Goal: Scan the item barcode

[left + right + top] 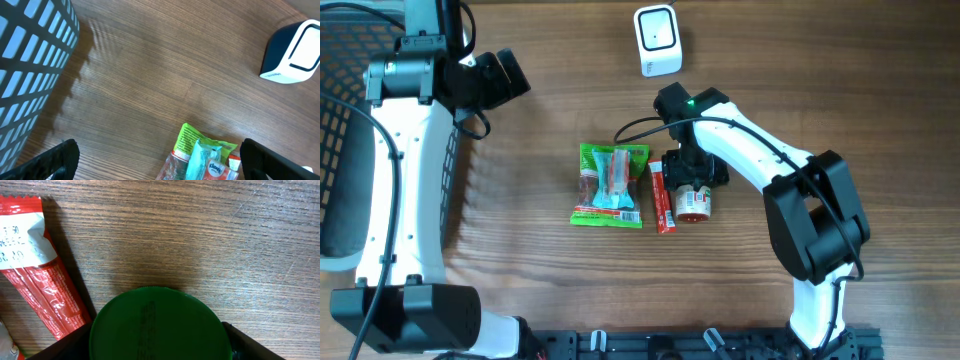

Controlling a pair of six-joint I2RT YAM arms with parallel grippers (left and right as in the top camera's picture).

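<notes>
Clerk: Worktop (520, 270), overhead view: contents?

Checker: Scanner (657, 40), white, at far edge. Basket (340, 120), black mesh, at left edge. Packet (610, 185), green, flat, mid-worktop. Stick (663, 200), red, narrow, just right of packet. Jar (695, 207), red-and-white label, just right of stick, well apart from scanner. Whether jar and stick touch: cannot tell.

Clerk: Arms, same view?

Checker: Right gripper (692, 185) directly over jar, arm reaching in from the right. Left gripper (510, 75) up beside basket, well apart from packet, stick and jar.

Clerk: Left wrist view?

Checker: Fingers (55, 160), dark, one in each bottom corner, only worktop and the packet's top end between them: gripper wide. Scanner upper right. Basket wall upper left.

Clerk: Right wrist view?

Checker: Lid (160, 325), green, round, low centre, on the jar. One dark finger (60, 347) at each side of it, jaws standing wide around the lid. Pressing on it or just beside it: cannot tell. Stick at left, its lower end close to the lid. Wood grain across the top.
</notes>
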